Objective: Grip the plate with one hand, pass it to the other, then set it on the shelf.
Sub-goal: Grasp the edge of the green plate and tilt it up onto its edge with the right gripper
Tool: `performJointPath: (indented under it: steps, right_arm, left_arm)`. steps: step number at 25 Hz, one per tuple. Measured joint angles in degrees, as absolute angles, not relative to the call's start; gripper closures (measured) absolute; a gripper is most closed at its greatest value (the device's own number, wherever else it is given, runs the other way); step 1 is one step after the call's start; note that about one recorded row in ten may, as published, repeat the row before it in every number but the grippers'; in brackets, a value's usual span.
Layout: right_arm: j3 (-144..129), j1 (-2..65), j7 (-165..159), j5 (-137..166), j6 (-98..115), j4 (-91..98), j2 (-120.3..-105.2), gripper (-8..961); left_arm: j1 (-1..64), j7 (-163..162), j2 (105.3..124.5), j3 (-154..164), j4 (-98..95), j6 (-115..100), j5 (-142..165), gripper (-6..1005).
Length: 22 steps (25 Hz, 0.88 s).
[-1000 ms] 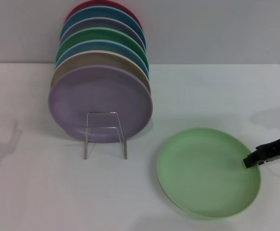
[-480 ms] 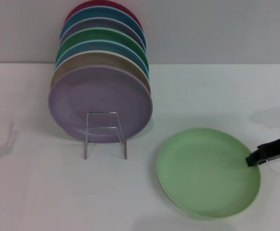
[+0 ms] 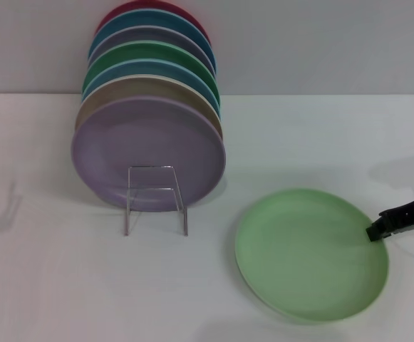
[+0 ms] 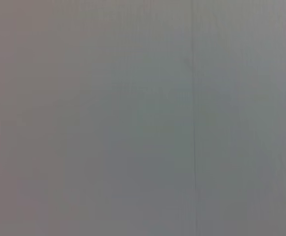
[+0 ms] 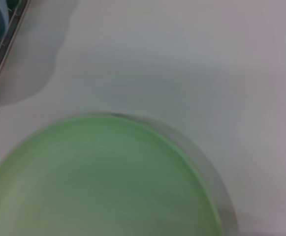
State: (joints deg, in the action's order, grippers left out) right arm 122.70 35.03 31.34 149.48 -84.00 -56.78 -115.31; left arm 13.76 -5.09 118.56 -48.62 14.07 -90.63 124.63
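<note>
The light mint-green plate point(image 3: 311, 254) lies on the white table at the front right; it also fills the lower part of the right wrist view point(image 5: 98, 182). My right gripper point(image 3: 373, 234) reaches in from the right edge. Its upper finger point(image 3: 395, 220) lies on the plate's right rim, the lower finger is hidden under it, and it holds the rim. The shelf point(image 3: 154, 198), a thin wire stand, stands to the left of the plate, just in front of a lavender plate point(image 3: 148, 152). My left gripper is out of view; the left wrist view shows only a plain grey surface.
A row of upright plates stands behind the lavender one, among them a beige plate point(image 3: 121, 91), an emerald-green plate point(image 3: 149, 54) and a red one point(image 3: 132, 10) at the back. A grey wall point(image 3: 321, 43) closes the table's far edge. White tabletop point(image 3: 57, 285) lies front left.
My right gripper has drawn a little to the right, and the mint-green plate has shifted slightly right with it. The stand and the plate row have not moved.
</note>
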Motion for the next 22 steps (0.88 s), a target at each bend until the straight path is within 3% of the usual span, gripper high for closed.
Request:
performJointPath:
  steps: [10,16,22]
  right_arm:
    - [121.4,35.1,32.4,149.7,-82.6,-56.7,-115.31,870]
    - [121.2,35.1,32.6,149.7,-82.4,-56.7,-115.31,926]
    - [121.9,32.4,35.1,149.4,-81.1,-63.0,-116.53,936]
  left_arm:
    - [13.4,-5.1,118.56,-48.6,14.1,-91.2,124.6,153]
    - [13.4,-5.1,118.56,-48.6,14.1,-91.4,124.6,153]
    - [13.4,-5.1,118.56,-48.6,14.1,-91.4,124.6,152]
